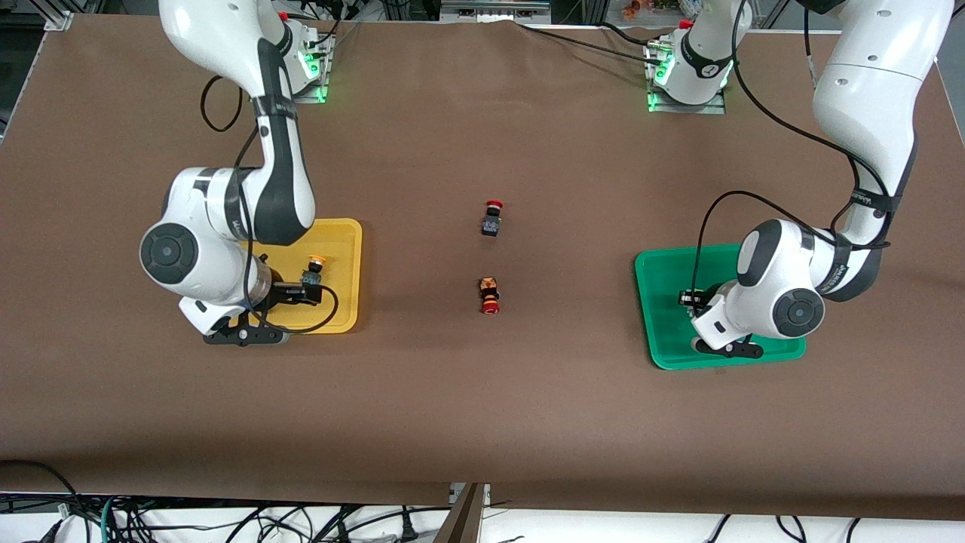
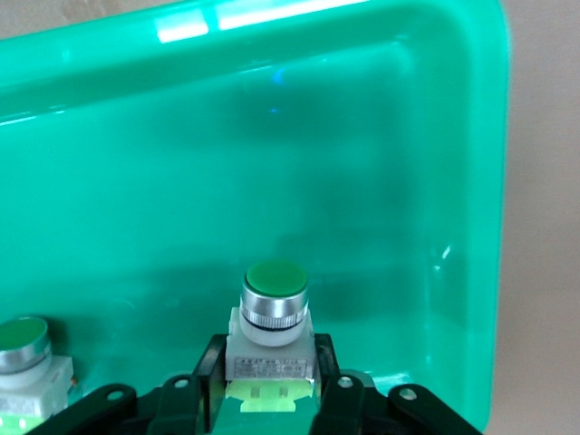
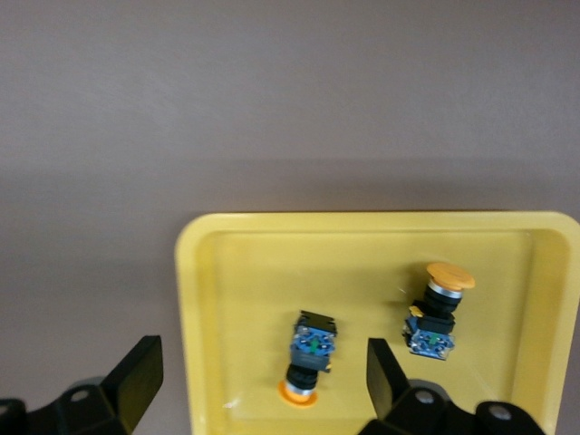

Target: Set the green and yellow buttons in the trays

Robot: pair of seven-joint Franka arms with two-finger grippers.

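Green and yellow buttons, four in all, in two trays on a brown table (image 1: 482, 415). Yellow tray (image 1: 343, 234) toward the right arm's end; green tray (image 1: 660, 302) toward the left arm's end.

In the yellow tray, two dark yellow-capped buttons: first yellow button (image 3: 308, 355) lying on the tray floor well below the fingers of the right gripper (image 3: 258, 381), touched by neither finger; second yellow button (image 3: 437, 308) just beside it, tilted, cap up. Right gripper well above the yellow tray, fingers (image 3: 136, 376) spread wide apart, holding nothing.

In the green tray, two silver-white buttons with green caps. Held green button (image 2: 274, 331) upright, cap up, body clamped between the fingers of the left gripper (image 2: 270, 399), low over the tray floor; contact with the floor not clear. Second green button (image 2: 23, 358) near it in the tray, partly cut off at the edge of the left wrist view.

Midway between the trays, on bare table, two dark red-capped buttons, apart from each other: upper red button (image 1: 492, 218) farther from the front camera, lower red button (image 1: 489, 295) nearer to it.
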